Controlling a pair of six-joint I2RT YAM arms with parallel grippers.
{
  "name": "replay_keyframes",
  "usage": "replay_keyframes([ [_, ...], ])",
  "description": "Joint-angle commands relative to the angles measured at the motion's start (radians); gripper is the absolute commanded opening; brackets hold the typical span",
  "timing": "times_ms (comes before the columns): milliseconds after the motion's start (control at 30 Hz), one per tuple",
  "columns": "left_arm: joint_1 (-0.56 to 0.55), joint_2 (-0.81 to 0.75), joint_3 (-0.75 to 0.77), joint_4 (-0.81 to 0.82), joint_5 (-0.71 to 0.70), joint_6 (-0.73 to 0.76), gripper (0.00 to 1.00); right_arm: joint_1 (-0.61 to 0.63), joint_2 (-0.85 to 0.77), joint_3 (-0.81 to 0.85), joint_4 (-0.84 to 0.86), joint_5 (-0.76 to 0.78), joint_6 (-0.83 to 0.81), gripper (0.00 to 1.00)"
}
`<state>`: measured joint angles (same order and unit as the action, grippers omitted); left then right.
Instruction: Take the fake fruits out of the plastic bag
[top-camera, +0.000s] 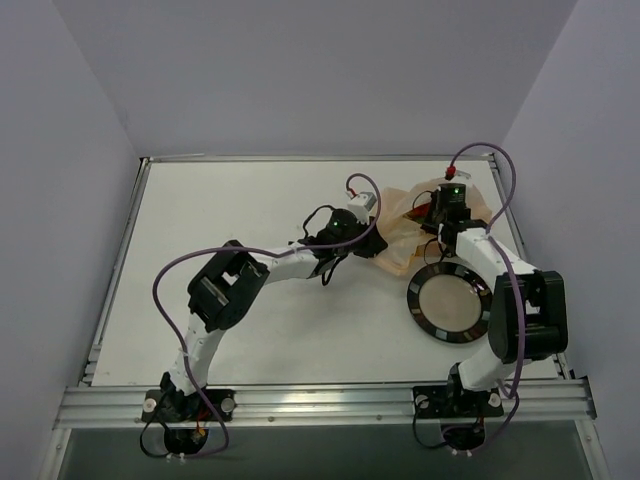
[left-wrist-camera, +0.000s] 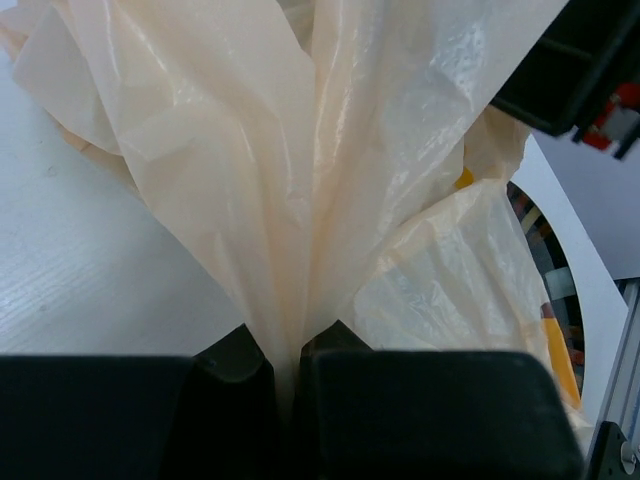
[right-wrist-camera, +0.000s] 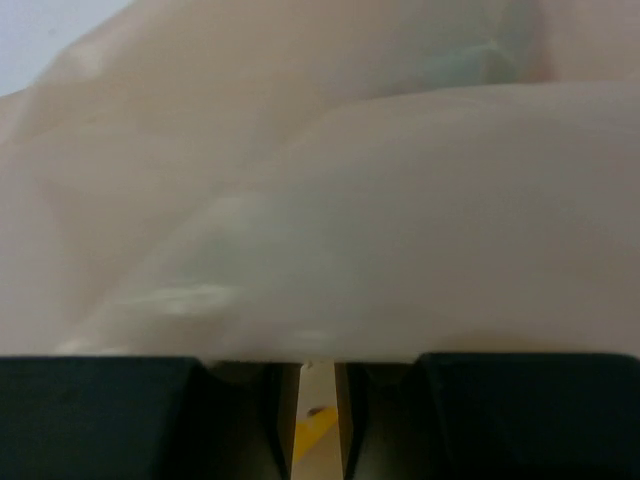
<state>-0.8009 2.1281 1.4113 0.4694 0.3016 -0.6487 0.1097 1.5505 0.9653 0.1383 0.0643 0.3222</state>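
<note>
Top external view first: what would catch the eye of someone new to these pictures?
The crinkly peach plastic bag lies at the far right of the table, somewhat larger than the plate beside it. In the left wrist view, the left gripper pinches a gathered fold of its film between shut fingers. A black-rimmed round plate lies just nearer than the bag.

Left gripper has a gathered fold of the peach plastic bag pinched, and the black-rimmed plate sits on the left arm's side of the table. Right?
Wrong side. The left gripper does pinch a gathered fold of the plastic bag, but the black-rimmed plate sits on the right arm's side of the table, per the top external view.
</note>
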Motion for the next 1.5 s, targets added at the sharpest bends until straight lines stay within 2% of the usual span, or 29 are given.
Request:
replay_keyframes([
  [0, -0.009, -0.048, 0.029, 0.020, -0.016, 0.038, 0.02, -0.048, 0.039, 0.055, 0.020, 0.017, -0.021, 0.17],
  [33, -0.011, -0.043, 0.031, 0.015, -0.016, 0.041, 0.03, -0.048, 0.043, 0.052, 0.017, 0.064, -0.012, 0.22],
  [67, -0.012, -0.040, 0.029, 0.012, -0.016, 0.047, 0.02, -0.051, 0.052, 0.046, 0.018, 0.080, -0.008, 0.31],
  [167, -0.024, -0.034, 0.029, 0.006, -0.025, 0.060, 0.02, -0.076, 0.081, 0.024, 0.021, 0.088, 0.008, 0.48],
  [200, -0.029, -0.031, 0.032, 0.006, -0.027, 0.061, 0.02, -0.082, 0.091, 0.021, 0.021, 0.089, 0.008, 0.49],
  [267, -0.038, -0.020, 0.035, 0.008, -0.022, 0.061, 0.02, -0.082, 0.109, 0.016, 0.024, 0.092, 0.006, 0.59],
  [433, -0.049, -0.007, 0.041, 0.014, -0.019, 0.058, 0.02, -0.085, 0.122, 0.012, 0.029, 0.132, 0.018, 0.72],
  [467, -0.050, -0.002, 0.040, 0.018, -0.019, 0.058, 0.02, -0.085, 0.129, 0.010, 0.029, 0.135, 0.024, 0.78],
  [567, -0.052, 0.007, 0.040, 0.025, -0.018, 0.054, 0.02, -0.087, 0.170, 0.019, 0.033, 0.120, 0.038, 0.83],
  [900, -0.052, 0.019, 0.026, 0.026, -0.030, 0.066, 0.02, -0.090, 0.247, 0.047, 0.053, 0.091, 0.074, 0.85],
  [967, -0.054, 0.027, 0.028, 0.031, -0.027, 0.058, 0.02, -0.093, 0.240, 0.041, 0.050, 0.101, 0.075, 0.95],
  [1033, -0.052, 0.027, 0.029, 0.031, -0.024, 0.058, 0.02, -0.100, 0.229, 0.042, 0.011, 0.107, 0.074, 1.00],
  [1133, -0.052, 0.009, 0.020, 0.028, -0.041, 0.063, 0.02, -0.100, 0.159, 0.004, -0.003, 0.160, 0.072, 1.00],
  [1267, -0.052, 0.003, 0.026, 0.034, -0.053, 0.046, 0.02, -0.104, 0.086, -0.033, -0.012, 0.203, 0.078, 0.84],
  [1367, -0.052, 0.000, 0.023, 0.037, -0.050, 0.040, 0.02, -0.104, 0.106, -0.039, -0.020, 0.177, 0.086, 0.73],
  [1433, -0.052, -0.007, 0.018, 0.040, -0.050, 0.040, 0.02, -0.104, 0.137, -0.033, -0.029, 0.128, 0.087, 0.74],
  [1467, -0.052, -0.014, 0.012, 0.040, -0.050, 0.041, 0.02, -0.104, 0.167, -0.033, -0.026, 0.111, 0.087, 0.80],
])
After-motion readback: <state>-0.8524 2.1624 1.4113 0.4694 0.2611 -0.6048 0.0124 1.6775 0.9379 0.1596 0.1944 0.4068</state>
